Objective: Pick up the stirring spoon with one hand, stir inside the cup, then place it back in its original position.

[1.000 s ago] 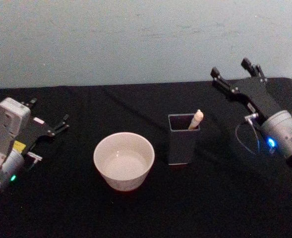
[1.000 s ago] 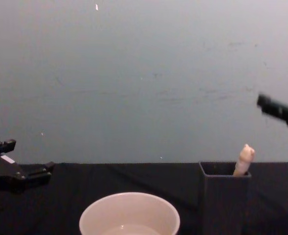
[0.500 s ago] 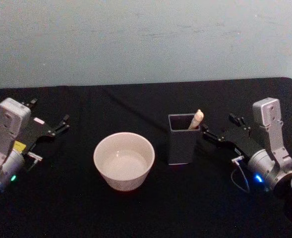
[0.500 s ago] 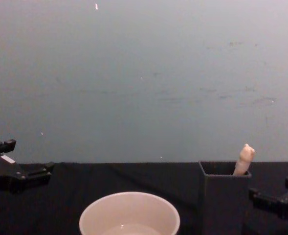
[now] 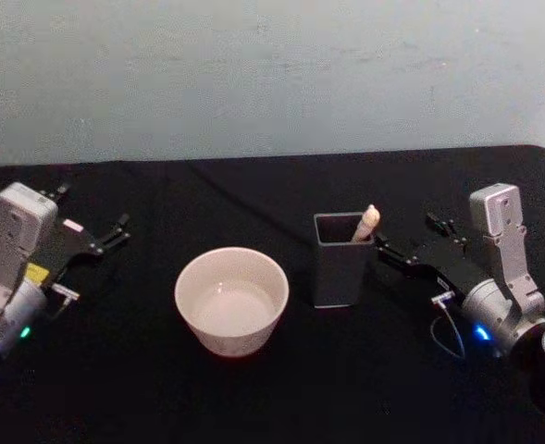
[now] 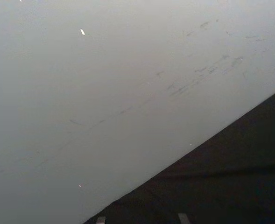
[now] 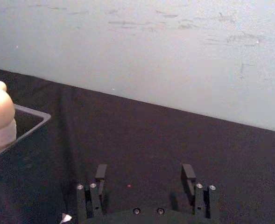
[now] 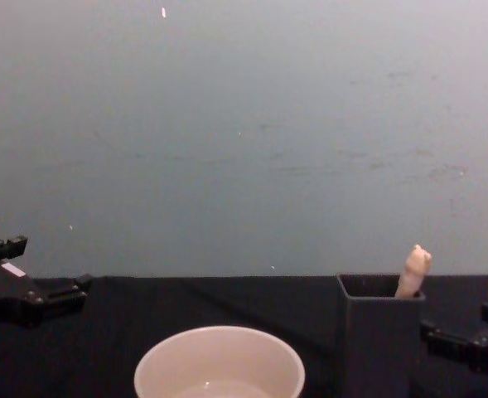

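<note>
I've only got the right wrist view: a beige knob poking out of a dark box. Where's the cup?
Observer: The cup stands on the table to the left of the holder, apart from it.
Operator: Where's my right tool relative to that holder?
Observer: The right tool is low, close beside the holder's right side, below the stirring spoon knob.
Operator: And the left arm?
Observer: The left tool is open near the table's left side, well clear of the cup.
</note>
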